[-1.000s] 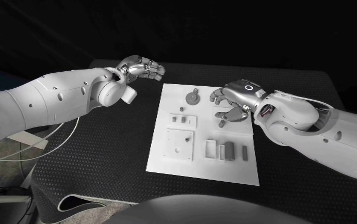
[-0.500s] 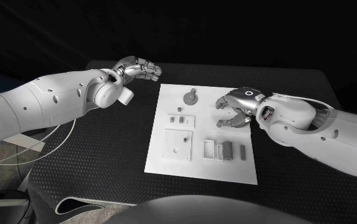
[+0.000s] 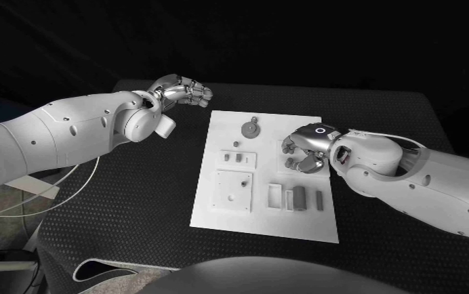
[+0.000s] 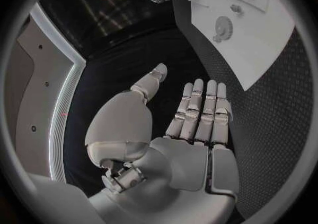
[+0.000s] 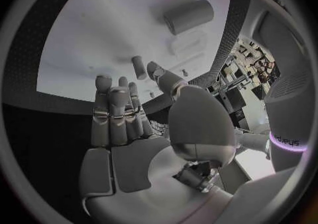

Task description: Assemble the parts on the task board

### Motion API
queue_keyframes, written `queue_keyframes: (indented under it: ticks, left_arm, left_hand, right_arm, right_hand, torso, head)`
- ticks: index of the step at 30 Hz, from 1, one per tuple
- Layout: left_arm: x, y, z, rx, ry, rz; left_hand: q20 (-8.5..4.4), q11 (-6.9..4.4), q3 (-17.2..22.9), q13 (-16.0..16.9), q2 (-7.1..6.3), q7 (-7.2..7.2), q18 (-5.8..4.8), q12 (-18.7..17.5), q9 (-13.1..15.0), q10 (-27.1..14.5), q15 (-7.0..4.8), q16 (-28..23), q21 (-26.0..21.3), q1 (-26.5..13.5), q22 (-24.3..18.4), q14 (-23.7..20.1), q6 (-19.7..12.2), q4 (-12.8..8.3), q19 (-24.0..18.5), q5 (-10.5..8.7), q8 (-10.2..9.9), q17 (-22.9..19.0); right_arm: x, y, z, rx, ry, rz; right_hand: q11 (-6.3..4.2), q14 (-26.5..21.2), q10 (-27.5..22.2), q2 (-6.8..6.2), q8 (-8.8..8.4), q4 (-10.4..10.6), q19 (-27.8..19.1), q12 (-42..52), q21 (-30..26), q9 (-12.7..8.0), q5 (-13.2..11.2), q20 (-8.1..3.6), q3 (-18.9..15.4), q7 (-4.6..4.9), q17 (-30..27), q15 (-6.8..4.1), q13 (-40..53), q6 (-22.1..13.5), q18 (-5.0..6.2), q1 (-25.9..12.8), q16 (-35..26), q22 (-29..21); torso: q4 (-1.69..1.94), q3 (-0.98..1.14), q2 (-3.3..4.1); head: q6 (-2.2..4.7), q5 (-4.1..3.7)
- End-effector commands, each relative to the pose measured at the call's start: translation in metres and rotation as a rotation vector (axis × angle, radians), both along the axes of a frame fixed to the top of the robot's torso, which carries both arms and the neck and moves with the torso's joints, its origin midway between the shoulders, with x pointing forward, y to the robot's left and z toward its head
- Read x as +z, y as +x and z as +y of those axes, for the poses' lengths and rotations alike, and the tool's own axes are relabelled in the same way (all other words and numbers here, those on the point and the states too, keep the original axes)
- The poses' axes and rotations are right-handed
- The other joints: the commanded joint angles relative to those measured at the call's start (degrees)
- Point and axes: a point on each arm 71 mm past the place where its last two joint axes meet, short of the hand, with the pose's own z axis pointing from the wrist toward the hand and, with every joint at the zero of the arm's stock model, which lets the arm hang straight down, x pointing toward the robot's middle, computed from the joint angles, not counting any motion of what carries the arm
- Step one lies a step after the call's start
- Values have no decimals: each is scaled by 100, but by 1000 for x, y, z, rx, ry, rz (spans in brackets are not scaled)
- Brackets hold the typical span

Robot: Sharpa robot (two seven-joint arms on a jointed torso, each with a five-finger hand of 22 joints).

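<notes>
The white task board (image 3: 220,216) lies in the middle of the table. On it are a round grey part (image 3: 251,129), small grey parts (image 3: 234,157) and oblong parts (image 3: 298,197) near the front. My right hand (image 3: 305,149) hovers low over the board's right middle, fingers bent and thumb apart. In the right wrist view a small grey peg (image 5: 139,67) lies on the board just past the fingertips (image 5: 111,92), beside the thumb; whether it is touched is unclear. My left hand (image 3: 181,92) is held flat above the table beyond the board's far left corner, holding nothing.
A square plate (image 3: 234,190) sits on the board's near left. A larger cylinder (image 5: 188,16) lies on the board ahead of the right hand. Black table (image 3: 117,199) surrounds the board. A white cable (image 3: 59,192) hangs off the left side.
My right hand has shifted toward the near side of the board and sunk lower over the small peg. The left hand has stayed where it was.
</notes>
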Motion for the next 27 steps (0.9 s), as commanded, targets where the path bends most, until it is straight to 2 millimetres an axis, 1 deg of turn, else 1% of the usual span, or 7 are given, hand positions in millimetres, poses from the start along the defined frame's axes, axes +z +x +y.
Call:
queue_keyframes:
  ticks: [1, 5, 7, 11, 15, 25, 27]
  left_arm:
    - [1, 0, -2, -9, -2, -4]
    - [1, 0, -2, -11, -3, -4]
    - [1, 0, -2, -10, -2, -3]
    - [1, 0, -2, -10, -2, -4]
    - [1, 0, -2, -10, -2, -3]
    - [1, 0, -1, -10, -2, -1]
    - [1, 0, -1, -11, -2, -1]
  left_hand:
    - [40, 33, -9, -8, -11, 80, -21, 32, 2, -6, -5, -19, 12, 34, -7, 28, 4, 24, 16, -20, 15, 9]
    - [41, 34, -9, -9, -10, 81, -21, 32, 2, -5, -4, -20, 12, 35, -8, 28, 4, 25, 16, -20, 15, 9]
    - [41, 35, -8, -10, -9, 81, -20, 32, 2, -5, -4, -21, 12, 35, -8, 28, 4, 25, 16, -20, 15, 9]
    - [42, 36, -8, -12, -8, 82, -20, 31, 2, -5, -3, -22, 11, 35, -10, 28, 4, 26, 16, -20, 15, 9]
    - [42, 37, -7, -13, -8, 82, -19, 31, 2, -5, -3, -23, 11, 35, -11, 28, 4, 26, 16, -20, 15, 9]
    - [44, 38, -8, -17, -11, 83, -18, 29, 1, -8, -1, -25, 11, 35, -14, 27, 0, 26, 16, -20, 13, 10]
    - [45, 39, -8, -19, -11, 83, -17, 28, 0, -10, -1, -26, 11, 34, -15, 27, -2, 26, 16, -20, 12, 10]
  right_arm:
    - [-2, -1, 3, 9, -14, -12]
    - [-4, -2, 5, 17, -16, -12]
    - [-5, -2, 6, 20, -20, -11]
    - [-6, -3, 6, 25, -32, -13]
    - [-7, -2, 5, 25, -40, -22]
    - [-7, 0, 6, 27, -41, -36]
    - [-8, 1, 6, 26, -43, -37]
  right_hand:
    - [-62, 58, 204, 125, 69, -105, 30, 66, 40, 14, 25, -42, -42, 21, -36, -72, 38, 116, 90, -11, 31, 107]
    - [-179, 147, 522, 289, 162, -228, 84, 187, 62, 29, 24, -69, -61, 36, -86, -184, 115, 297, 90, -12, 26, 100]
    - [-215, 173, 611, 340, 197, -261, 102, 215, 67, 37, 23, -78, -61, 13, -101, -216, 142, 369, 90, -16, 23, 98]
    - [-286, 211, 794, 402, 275, -303, 130, 266, 72, 55, 22, -92, -65, -58, -131, -284, 208, 540, 90, -54, 15, 94]
    - [-318, 225, 873, 439, 304, -314, 143, 282, 73, 57, 22, -99, -57, -92, -143, -316, 245, 618, 90, -64, 14, 92]
    - [-324, 228, 881, 459, 312, -326, 145, 275, 72, 56, 22, -104, -50, -104, -148, -323, 256, 646, 90, -57, 13, 92]
    - [-324, 228, 875, 481, 313, -331, 146, 264, 70, 54, 22, -106, -42, -109, -150, -323, 259, 656, 90, -49, 12, 91]
  torso:
    - [2, 1, 1]
    - [0, -1, 1]
    - [0, -1, 1]
    - [-4, -1, -1]
    - [-6, -3, -1]
    - [-7, 1, 3]
    - [-5, 0, 1]
  head:
    - [6, -7]
    - [6, -6]
    - [6, -6]
    - [1, 1]
    - [-1, 0]
    - [-4, -6]
    - [-2, -10]
